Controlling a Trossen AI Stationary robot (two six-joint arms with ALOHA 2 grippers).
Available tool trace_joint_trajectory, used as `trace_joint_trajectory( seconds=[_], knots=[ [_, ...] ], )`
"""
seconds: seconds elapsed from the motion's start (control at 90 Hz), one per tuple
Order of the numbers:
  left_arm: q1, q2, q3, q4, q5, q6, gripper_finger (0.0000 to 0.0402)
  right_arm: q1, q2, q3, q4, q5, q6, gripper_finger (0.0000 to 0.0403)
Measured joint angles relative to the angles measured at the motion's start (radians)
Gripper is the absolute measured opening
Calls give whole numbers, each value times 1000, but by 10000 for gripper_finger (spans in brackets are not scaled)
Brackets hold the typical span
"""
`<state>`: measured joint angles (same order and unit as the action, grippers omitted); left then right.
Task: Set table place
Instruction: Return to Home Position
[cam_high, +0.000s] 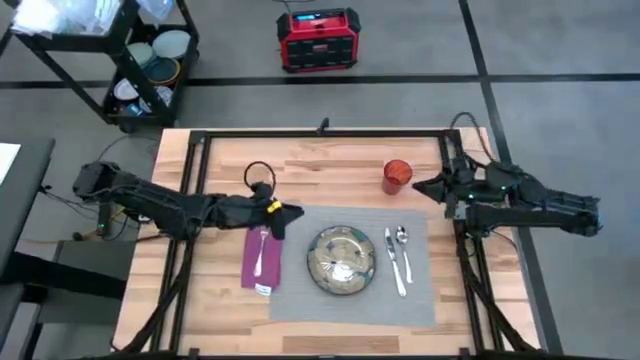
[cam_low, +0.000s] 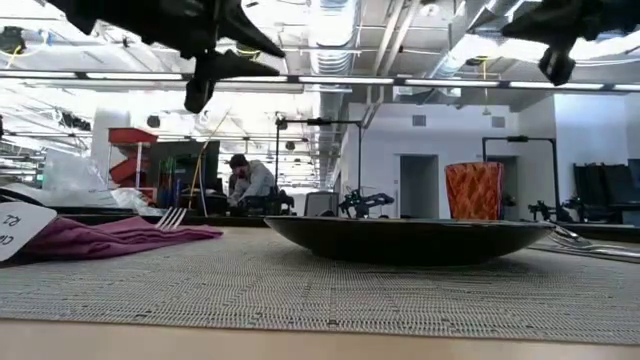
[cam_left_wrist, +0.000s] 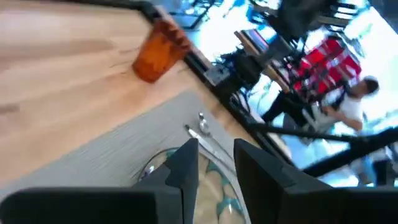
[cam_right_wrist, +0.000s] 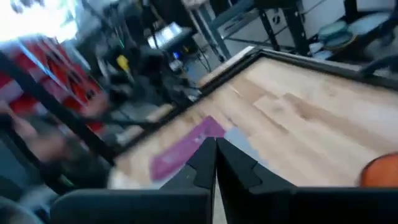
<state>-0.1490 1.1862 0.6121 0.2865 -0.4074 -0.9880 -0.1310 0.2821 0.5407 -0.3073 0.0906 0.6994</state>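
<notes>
Light wooden table (cam_high: 320, 160), grey mat (cam_high: 300, 300): plate (cam_high: 342, 262) at mat centre, stiff, probably breakable, best gripped by rim; napkin (cam_high: 250, 270) at its 9 o'clock, cup (cam_high: 397, 175) at 1; left gripper (cam_high: 295, 213) narrowly parted over napkin, right gripper (cam_high: 418, 185) closed, empty, near cup.

We saw the far strip of the light wooden table top (cam_high: 330, 165) bare, so there was wide room there. The small orange-red cup (cam_high: 397, 175) blocked its right end, with the right gripper (cam_high: 425, 186) near it. The grey rectangular woven mat (cam_high: 300, 295) was crowded: magenta cloth napkin (cam_high: 250, 265) left, round speckled plate (cam_high: 342, 262) middle, steel knife (cam_high: 394, 265) and spoon (cam_high: 403, 243) right. The left gripper (cam_high: 292, 214) hung above the napkin's far end. The mat's near strip lay free.
</notes>
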Motion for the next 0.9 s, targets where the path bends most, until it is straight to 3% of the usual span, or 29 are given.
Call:
trace_joint_trajectory(
  seconds=[0.1,0.233,0.344,0.444,0.511,0.7,0.756,0.9],
  knots=[
    [-4,-4,1,26,-15,-77,86,2,-43,1,44,11,11,0],
    [-72,-5,1,65,50,250,86,29,-92,-4,-17,-92,-133,0],
    [-73,-55,-64,102,170,298,86,33,-134,-8,-96,-95,-142,0],
    [-80,-106,-218,278,202,319,86,35,-213,-8,-123,-146,-158,0],
    [-85,-129,-327,492,230,353,86,39,-276,-7,-124,-148,-195,0],
    [-102,-174,-588,923,283,427,86,41,-267,-23,-144,-194,-245,0],
    [-100,-189,-597,952,294,427,86,39,-281,-64,-147,-199,-234,0],
    [-100,-225,-598,839,358,418,86,40,-279,-172,-80,-223,-203,0]
  ],
)
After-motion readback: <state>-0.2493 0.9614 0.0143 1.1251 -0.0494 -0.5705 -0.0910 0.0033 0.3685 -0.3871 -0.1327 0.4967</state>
